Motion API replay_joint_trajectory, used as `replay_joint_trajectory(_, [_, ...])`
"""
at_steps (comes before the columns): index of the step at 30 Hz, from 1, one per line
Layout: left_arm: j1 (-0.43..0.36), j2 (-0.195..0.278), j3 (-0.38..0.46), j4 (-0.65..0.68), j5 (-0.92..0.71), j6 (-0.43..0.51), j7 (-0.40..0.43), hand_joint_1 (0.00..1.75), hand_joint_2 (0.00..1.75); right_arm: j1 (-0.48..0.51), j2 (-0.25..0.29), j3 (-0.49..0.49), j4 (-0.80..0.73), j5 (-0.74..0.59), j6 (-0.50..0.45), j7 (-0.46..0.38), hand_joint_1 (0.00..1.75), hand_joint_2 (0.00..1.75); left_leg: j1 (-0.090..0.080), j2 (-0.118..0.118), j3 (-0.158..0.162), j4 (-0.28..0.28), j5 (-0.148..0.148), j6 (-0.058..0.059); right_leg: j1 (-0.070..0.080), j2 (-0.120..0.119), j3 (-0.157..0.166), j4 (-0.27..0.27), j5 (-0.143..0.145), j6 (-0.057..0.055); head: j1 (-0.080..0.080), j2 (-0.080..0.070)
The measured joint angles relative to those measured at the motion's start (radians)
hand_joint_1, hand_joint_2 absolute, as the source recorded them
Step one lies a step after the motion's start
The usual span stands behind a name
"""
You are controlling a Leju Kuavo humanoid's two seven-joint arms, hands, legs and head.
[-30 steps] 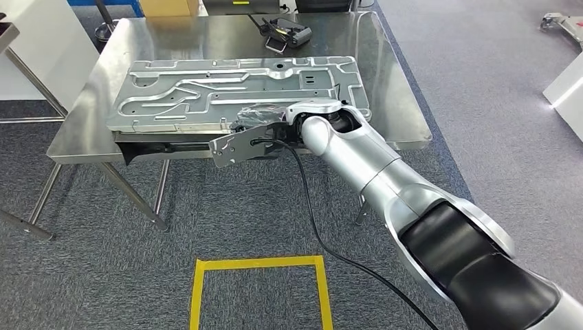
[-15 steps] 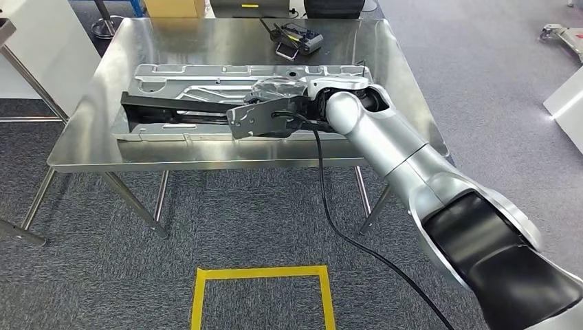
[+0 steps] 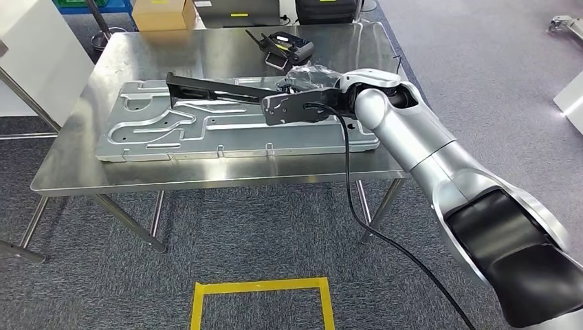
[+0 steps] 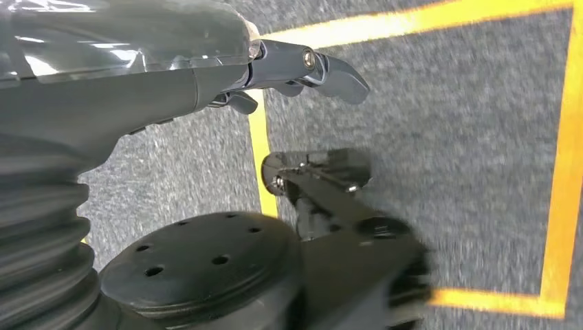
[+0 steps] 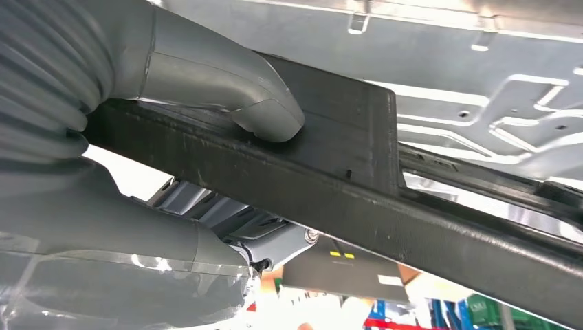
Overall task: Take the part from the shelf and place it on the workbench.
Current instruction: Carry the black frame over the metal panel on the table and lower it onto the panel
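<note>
Black part (image 3: 210, 88) — long, bar-shaped — is gripped by the right hand (image 3: 302, 86) above the workbench (image 3: 103, 69).

No readable text, brand or number anywhere I look. A cardboard box (image 3: 163, 14) behind the surface (image 3: 103, 69) carries a yellow sticker, too small to read; a dark case (image 5: 357, 271) has yellow and white labels, both blurred.

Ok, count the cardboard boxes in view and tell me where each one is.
1. A single cardboard box sits beyond the workbench's far edge, toward the left in the head view. Others may lie outside the frame.
</note>
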Motion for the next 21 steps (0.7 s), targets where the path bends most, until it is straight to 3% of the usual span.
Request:
replay_joint_trajectory(1, [0.001, 0.0, 0.0, 0.0, -0.001, -0.001, 0.0, 0.0, 1.75, 0.003, -0.001, 0.001, 0.005, 0.001, -0.005, -0.003, 1.75, 1.75, 0.0, 0.0, -0.011, -0.01, 0.014, 0.002, 0.002, 0.001, 0.01, 0.001, -0.009, 0.0, 0.0, 0.0])
replay_joint_trajectory(2, [0.002, 0.001, 0.0, 0.0, -0.001, -0.001, 0.0, 0.0, 1.75, 0.005, -0.001, 0.001, 0.01, 0.003, -0.012, -0.006, 1.75, 1.75, -0.002, 0.0, -0.004, -0.055, 0.05, 0.007, 0.003, 0.002, 0.022, 0.003, -0.019, 0.001, 0.0, 0.0])
replay_joint_trajectory(4, [0.005, 0.003, 0.001, 0.0, -0.002, -0.002, -0.001, 0.0, 1.75, 0.006, -0.002, 0.001, 0.022, 0.009, -0.031, -0.012, 1.75, 1.75, -0.007, 0.0, 0.033, -0.19, 0.143, 0.021, 0.006, 0.003, 0.044, 0.008, -0.04, 0.004, 0.0, 0.0])
replay_joint_trajectory(6, [0.004, 0.005, 0.003, 0.0, -0.002, -0.002, -0.002, 0.0, 1.75, 0.006, -0.002, 0.004, 0.036, 0.02, -0.056, -0.017, 1.75, 1.75, -0.013, 0.0, 0.058, -0.272, 0.18, 0.029, 0.008, 0.003, 0.054, 0.01, -0.055, 0.013, 0.0, 0.0])
replay_joint_trajectory(10, [0.002, 0.006, 0.005, 0.0, -0.005, -0.003, -0.005, 0.0, 1.75, 0.009, 0.003, 0.008, 0.065, 0.053, -0.111, -0.032, 1.75, 1.75, -0.01, 0.0, 0.089, -0.297, 0.171, 0.044, 0.006, 0.002, 0.047, 0.047, -0.063, 0.035, 0.0, 0.0])
replay_joint_trajectory(11, [0.002, 0.006, 0.006, 0.0, -0.007, -0.003, -0.006, 0.0, 1.75, 0.009, 0.005, 0.009, 0.072, 0.063, -0.128, -0.036, 1.75, 1.75, -0.008, 0.0, 0.099, -0.302, 0.168, 0.047, 0.003, 0.001, 0.025, 0.085, -0.069, 0.041, 0.0, 0.0])
replay_joint_trajectory(14, [-0.002, 0.006, 0.007, 0.0, -0.014, -0.006, -0.009, 0.0, 1.75, 0.022, 0.012, 0.014, 0.097, 0.09, -0.167, -0.044, 1.75, 1.75, -0.005, -0.001, 0.124, -0.306, 0.148, 0.05, -0.012, -0.002, -0.097, 0.255, -0.122, 0.059, 0.0, 0.0])
replay_joint_trajectory(16, [-0.002, 0.006, 0.007, 0.0, -0.017, -0.008, -0.01, 0.0, 1.75, 0.045, 0.018, 0.019, 0.111, 0.104, -0.183, -0.045, 1.75, 1.75, 0.0, -0.005, 0.149, -0.306, 0.127, 0.044, -0.024, -0.004, -0.147, 0.286, -0.139, 0.071, 0.0, 0.0])
replay_joint_trajectory(17, [-0.001, 0.006, 0.007, 0.0, -0.018, -0.008, -0.01, 0.0, 1.75, 0.056, 0.021, 0.021, 0.116, 0.111, -0.193, -0.045, 1.75, 1.75, 0.003, -0.007, 0.164, -0.306, 0.116, 0.04, -0.028, -0.005, -0.148, 0.253, -0.118, 0.075, 0.0, 0.0])
replay_joint_trajectory(19, [0.001, 0.006, 0.007, 0.0, -0.023, -0.009, -0.011, 0.0, 1.75, 0.072, 0.03, 0.023, 0.127, 0.131, -0.225, -0.044, 1.75, 1.75, 0.007, -0.009, 0.196, -0.305, 0.09, 0.028, -0.036, -0.01, -0.124, 0.122, -0.013, 0.081, 0.0, 0.0])
replay_joint_trajectory(21, [-0.001, 0.006, 0.007, 0.0, -0.028, -0.01, -0.01, 0.0, 1.75, 0.083, 0.043, 0.023, 0.139, 0.153, -0.266, -0.039, 1.75, 1.75, 0.008, -0.01, 0.215, -0.307, 0.066, 0.013, -0.033, -0.014, -0.103, 0.031, 0.065, 0.071, 0.0, 0.0])
